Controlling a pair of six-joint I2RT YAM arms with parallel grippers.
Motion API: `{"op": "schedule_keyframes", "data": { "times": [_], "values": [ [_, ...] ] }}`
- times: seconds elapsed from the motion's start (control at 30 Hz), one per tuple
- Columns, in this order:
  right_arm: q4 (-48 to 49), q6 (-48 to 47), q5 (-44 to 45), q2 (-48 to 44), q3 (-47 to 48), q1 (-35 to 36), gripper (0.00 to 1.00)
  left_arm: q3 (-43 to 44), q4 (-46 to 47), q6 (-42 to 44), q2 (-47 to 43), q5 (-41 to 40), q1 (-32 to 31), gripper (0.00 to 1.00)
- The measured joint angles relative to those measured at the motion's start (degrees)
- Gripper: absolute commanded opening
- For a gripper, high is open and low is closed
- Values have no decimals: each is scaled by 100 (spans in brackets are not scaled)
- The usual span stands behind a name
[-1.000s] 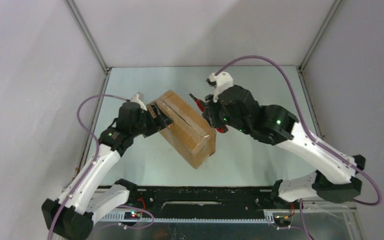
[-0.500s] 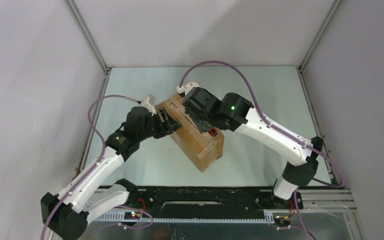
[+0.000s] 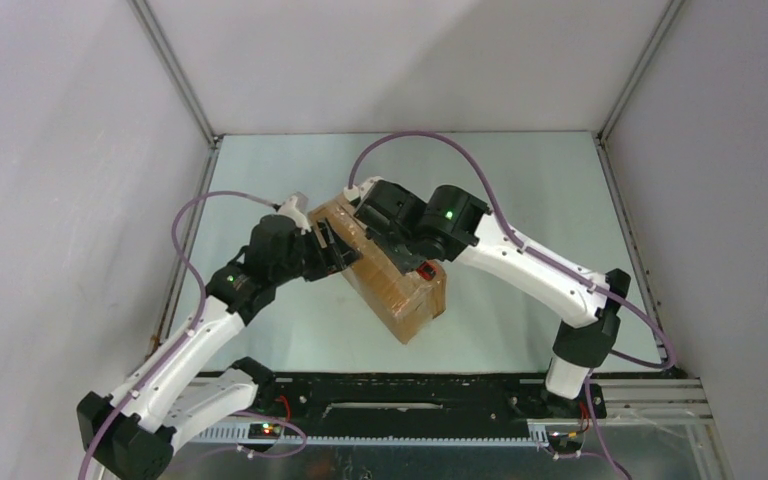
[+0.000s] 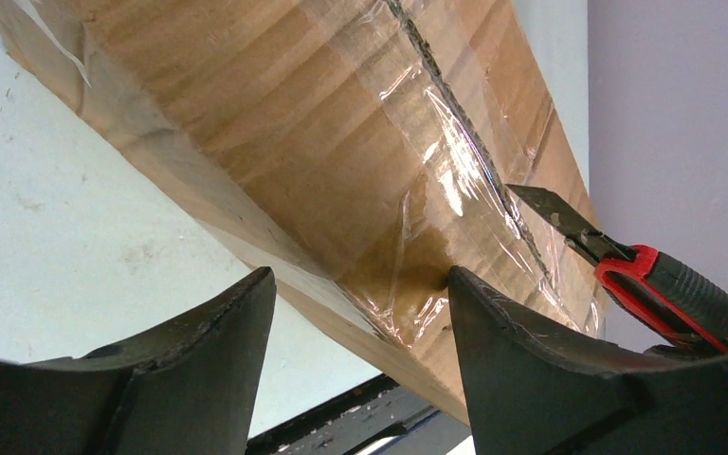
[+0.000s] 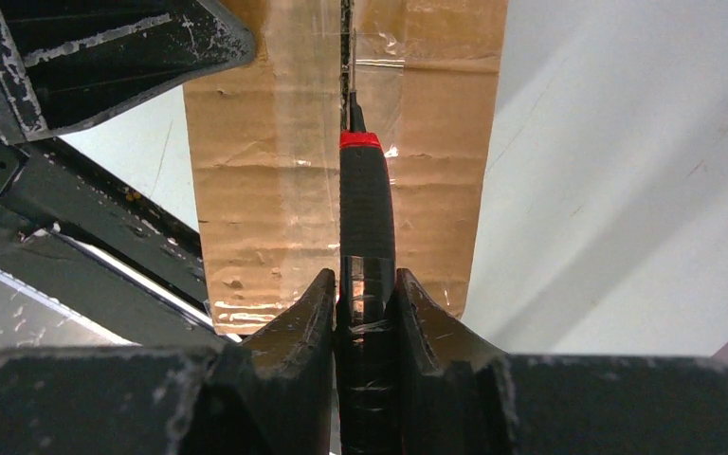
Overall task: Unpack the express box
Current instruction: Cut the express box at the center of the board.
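Left end effector (image 4: 358, 280): spread wide, braced against the box (image 3: 405, 295) edge
Right end effector (image 5: 365, 280): pinching knife (image 5: 367, 199) handle
Blade (image 4: 540, 204): ahead of right end effector, on taped seam (image 4: 455, 100)
Box: on bench (image 3: 520, 180), between both end effectors

No legible text, brand, number or sign in any view. Express box (image 4: 275, 142): plain brown cardboard under glossy clear tape, no printing readable on visible faces. Utility knife (image 5: 367, 218): red-and-black handle, no lettering made out.
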Motion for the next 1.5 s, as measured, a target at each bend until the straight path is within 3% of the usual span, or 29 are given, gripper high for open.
{"op": "schedule_keyframes", "data": {
  "times": [0.5,1.13,1.5],
  "values": [
    [-114,-48,-63,133,151,-2,0,402,-501,149,68,-24,7,74],
    [-251,2,-9,146,210,-44,0,1357,-592,205,535,173,380,74],
    [-247,-2,44,146,223,-111,0,1434,-555,247,776,291,380,74]
  ]
}}
